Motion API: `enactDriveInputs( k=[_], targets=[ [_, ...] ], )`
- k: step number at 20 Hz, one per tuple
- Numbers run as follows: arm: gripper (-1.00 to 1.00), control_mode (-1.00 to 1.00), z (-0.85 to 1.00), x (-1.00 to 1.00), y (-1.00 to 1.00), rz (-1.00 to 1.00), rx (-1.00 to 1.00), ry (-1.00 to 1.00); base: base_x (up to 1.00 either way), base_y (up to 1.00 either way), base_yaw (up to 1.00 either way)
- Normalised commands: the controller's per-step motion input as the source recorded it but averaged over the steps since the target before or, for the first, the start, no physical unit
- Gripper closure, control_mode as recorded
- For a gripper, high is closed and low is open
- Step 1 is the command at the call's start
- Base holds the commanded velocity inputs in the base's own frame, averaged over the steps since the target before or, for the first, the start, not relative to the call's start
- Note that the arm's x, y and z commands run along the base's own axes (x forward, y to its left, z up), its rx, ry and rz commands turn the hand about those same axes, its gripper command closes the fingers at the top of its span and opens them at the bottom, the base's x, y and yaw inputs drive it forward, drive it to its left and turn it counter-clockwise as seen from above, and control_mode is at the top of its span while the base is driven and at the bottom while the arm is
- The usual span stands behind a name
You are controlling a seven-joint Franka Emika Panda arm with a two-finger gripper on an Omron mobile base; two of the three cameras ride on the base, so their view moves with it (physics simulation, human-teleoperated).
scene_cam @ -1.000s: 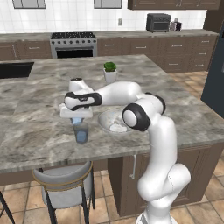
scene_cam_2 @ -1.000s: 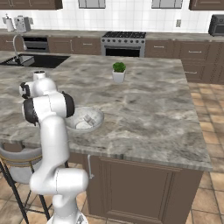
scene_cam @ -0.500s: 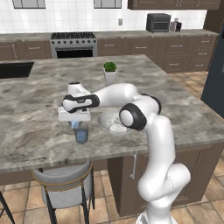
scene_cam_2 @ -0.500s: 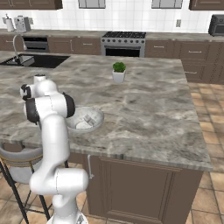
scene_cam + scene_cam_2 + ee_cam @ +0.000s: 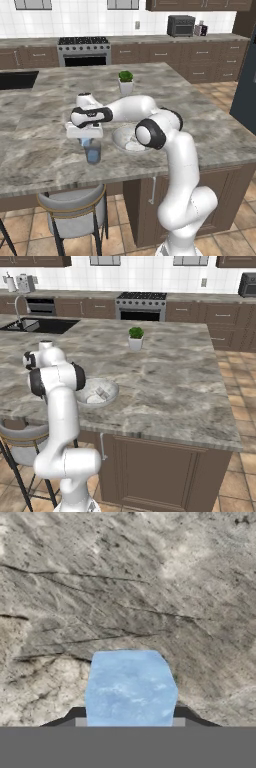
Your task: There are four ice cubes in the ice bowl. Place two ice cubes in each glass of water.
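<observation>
A small white pot with a green plant (image 5: pixel 125 82) stood on the grey marbled tabletop (image 5: pixel 45 150), toward its far side. A grey-seated stool (image 5: pixel 72 212) sat on the tiled floor at the near edge. Beyond, a steel range (image 5: pixel 84 50) stood among dark cabinets, a microwave (image 5: pixel 180 25) rested on the back counter, and a sink with faucet (image 5: pixel 22 318) lay to one side.

1. Illumination: bright, even and diffuse throughout; no glare.
2. Shadows: faint and soft on the worktop (image 5: pixel 45 150).
3. Sharpness: base views slightly soft; hand view coarse, marble texture blurred.
4. Edge distortion: none evident.
</observation>
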Motion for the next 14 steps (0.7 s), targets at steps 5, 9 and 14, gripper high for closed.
enactDriveInputs(
  k=[5, 9, 14],
  targets=[
    [1.0, -1.0, 0.1, -0.01, 0.0, 0.0, 0.0, -0.01, 0.0, 0.0, 0.0],
    [1.0, -1.0, 0.48, -0.2, 0.0, 0.0, 0.0, -0.07, 0.0, 0.0, 0.0],
    [1.0, -1.0, 0.4, -0.09, 0.0, 0.0, 0.0, -0.04, 0.0, 0.0, 0.0]
  ],
)
